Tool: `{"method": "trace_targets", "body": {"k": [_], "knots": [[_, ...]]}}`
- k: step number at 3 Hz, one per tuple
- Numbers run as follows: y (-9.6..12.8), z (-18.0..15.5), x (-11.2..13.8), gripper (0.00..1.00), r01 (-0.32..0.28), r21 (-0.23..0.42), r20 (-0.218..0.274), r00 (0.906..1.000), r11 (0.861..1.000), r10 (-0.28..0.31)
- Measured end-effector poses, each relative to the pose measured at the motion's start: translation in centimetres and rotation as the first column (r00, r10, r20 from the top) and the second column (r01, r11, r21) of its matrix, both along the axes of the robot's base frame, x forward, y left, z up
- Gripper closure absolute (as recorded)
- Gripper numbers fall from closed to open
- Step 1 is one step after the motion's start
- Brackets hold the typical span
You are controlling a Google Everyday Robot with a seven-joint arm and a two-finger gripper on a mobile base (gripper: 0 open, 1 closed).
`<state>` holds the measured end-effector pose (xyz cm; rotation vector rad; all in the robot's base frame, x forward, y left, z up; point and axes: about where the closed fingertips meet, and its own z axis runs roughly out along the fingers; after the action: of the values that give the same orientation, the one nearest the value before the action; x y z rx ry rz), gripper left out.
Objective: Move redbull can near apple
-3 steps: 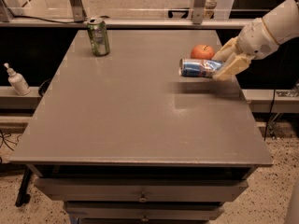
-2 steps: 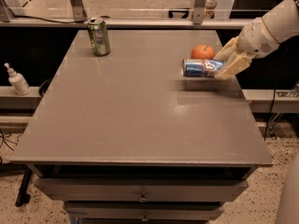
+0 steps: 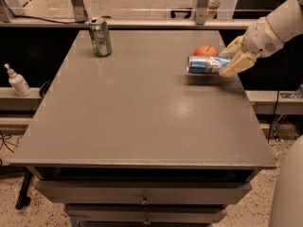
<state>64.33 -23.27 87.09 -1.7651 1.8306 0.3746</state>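
Just above the grey counter (image 3: 142,126), right of centre, the redbull can (image 3: 203,65) is held sideways, clamped at its right end by the tool (image 3: 228,60). The apple (image 3: 206,50) is seen just behind it. A green can (image 3: 100,37) is noted upper left.

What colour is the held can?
Blue and silver redbull can, in the gripper beside the apple; camera view.

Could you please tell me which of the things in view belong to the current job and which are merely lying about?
Part of the job: redbull can, on its side in the gripper at the far right of the table; apple, just behind the can.
Lying about: green can, upright at the far left; white pump bottle, off the table to its left.
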Motion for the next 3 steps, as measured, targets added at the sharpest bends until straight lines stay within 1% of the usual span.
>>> {"method": "trace_targets", "body": {"k": [1,2,3], "knots": [[-0.34,-0.24,0.19,0.13,0.006,-0.008,-0.005,1.0,1.0,-0.007],[-0.53,-0.49,0.1,0.0,0.008,-0.022,-0.014,0.9999,1.0,-0.009],[-0.67,-0.38,0.07,0.0,0.011,-0.024,-0.012,0.9999,1.0,-0.012]]}}
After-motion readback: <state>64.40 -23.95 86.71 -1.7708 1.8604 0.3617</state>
